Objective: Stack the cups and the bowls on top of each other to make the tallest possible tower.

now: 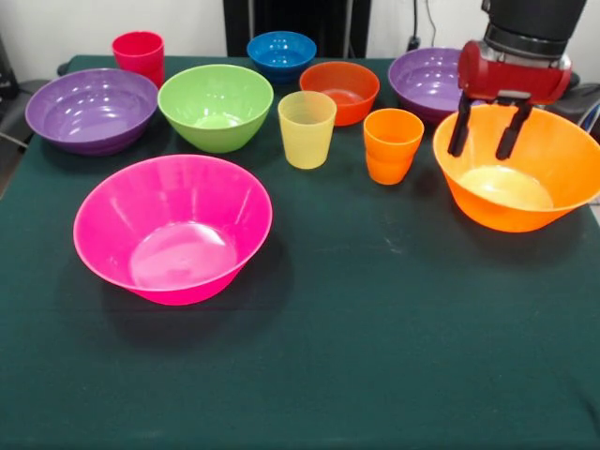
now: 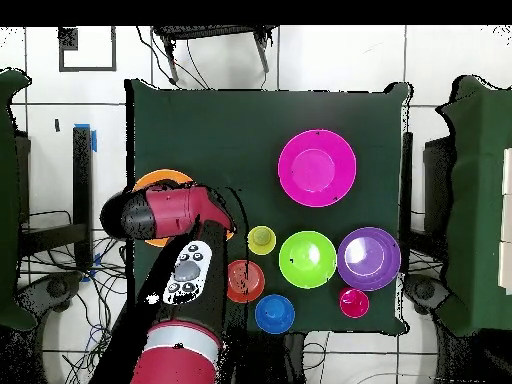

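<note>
My gripper [image 1: 485, 141] is open and empty, its two black fingers [image 1: 459, 127] hanging over the inside of the large orange bowl [image 1: 525, 178] at the right. To that bowl's left stand the orange cup [image 1: 392, 145] and the pale yellow cup [image 1: 307, 128]. The red cup [image 1: 138, 54] stands at the far left. The large pink bowl [image 1: 173, 230] sits near the front. The green bowl [image 1: 216, 105], two purple bowls [image 1: 91, 108] [image 1: 427, 82], the blue bowl [image 1: 281, 52] and the orange-red bowl [image 1: 339, 91] stand apart. Nothing is stacked.
In the overhead view my red arm [image 2: 165, 215] covers most of the large orange bowl [image 2: 150, 183], the orange cup and one purple bowl. All things stand on a dark green table [image 1: 375, 356]. Cables and stands lie round the table.
</note>
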You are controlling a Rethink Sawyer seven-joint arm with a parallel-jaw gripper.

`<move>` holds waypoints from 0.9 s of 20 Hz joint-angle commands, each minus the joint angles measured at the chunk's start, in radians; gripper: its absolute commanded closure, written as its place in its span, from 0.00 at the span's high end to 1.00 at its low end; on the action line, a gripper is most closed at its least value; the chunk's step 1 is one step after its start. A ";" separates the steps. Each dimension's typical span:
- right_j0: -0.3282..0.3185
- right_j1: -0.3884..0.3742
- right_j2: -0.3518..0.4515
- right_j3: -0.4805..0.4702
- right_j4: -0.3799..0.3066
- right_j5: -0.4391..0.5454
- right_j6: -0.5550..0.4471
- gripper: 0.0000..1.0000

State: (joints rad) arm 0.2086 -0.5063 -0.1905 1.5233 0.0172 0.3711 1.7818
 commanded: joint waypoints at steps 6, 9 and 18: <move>-0.017 0.117 0.062 -0.008 -0.043 -0.111 0.112 1.00; -0.016 0.143 0.079 0.022 -0.032 -0.151 0.134 1.00; -0.026 0.156 0.147 0.092 0.016 -0.156 0.166 1.00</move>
State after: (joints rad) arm 0.1917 -0.3989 -0.1726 1.5441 0.0178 0.2430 1.7818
